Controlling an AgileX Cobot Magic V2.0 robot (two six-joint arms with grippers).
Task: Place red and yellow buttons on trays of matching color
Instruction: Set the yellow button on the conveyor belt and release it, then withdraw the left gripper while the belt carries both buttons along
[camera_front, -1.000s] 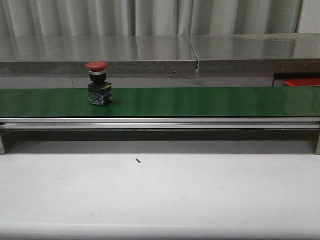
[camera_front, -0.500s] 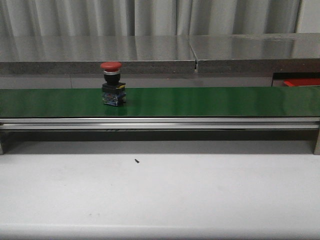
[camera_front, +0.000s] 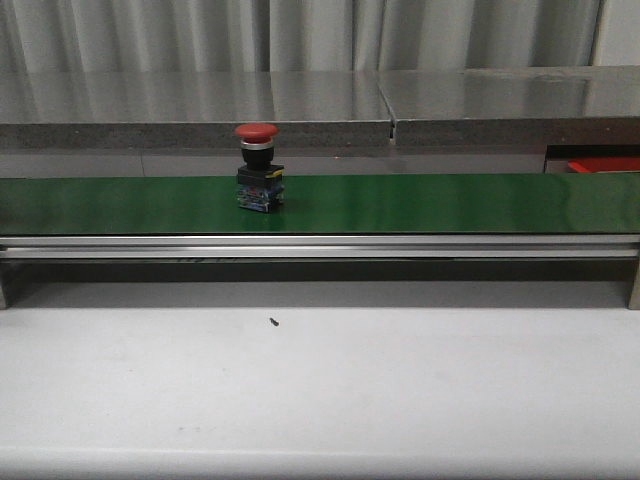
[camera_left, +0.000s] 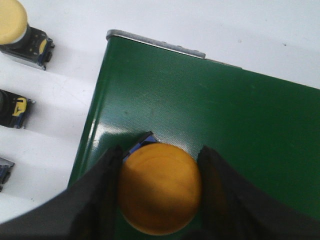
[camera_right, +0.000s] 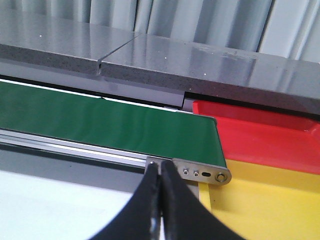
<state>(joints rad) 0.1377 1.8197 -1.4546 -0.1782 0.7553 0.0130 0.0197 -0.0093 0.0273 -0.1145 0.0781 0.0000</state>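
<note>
A red button (camera_front: 257, 132) with a domed cap on a black and blue body stands upright on the green belt (camera_front: 420, 203), left of its middle. In the left wrist view a yellow button (camera_left: 160, 192) sits on the belt near its end. My left gripper (camera_left: 161, 152) is shut on its cap, one finger on each side. My right gripper (camera_right: 160, 170) is shut and holds nothing, just before the belt's other end. There the red tray (camera_right: 260, 132) lies behind the yellow tray (camera_right: 265, 200). A strip of the red tray (camera_front: 605, 164) shows at the front view's far right.
Spare buttons lie on the white table beside the belt's end: one yellow-capped (camera_left: 12, 22), two dark ones (camera_left: 12, 107) (camera_left: 2, 172). A grey stone ledge (camera_front: 300, 105) runs behind the belt. A tiny black speck (camera_front: 273, 322) lies on the white table.
The red button has travelled to the right along the belt, still upright. Nothing else in the front view has moved.
</note>
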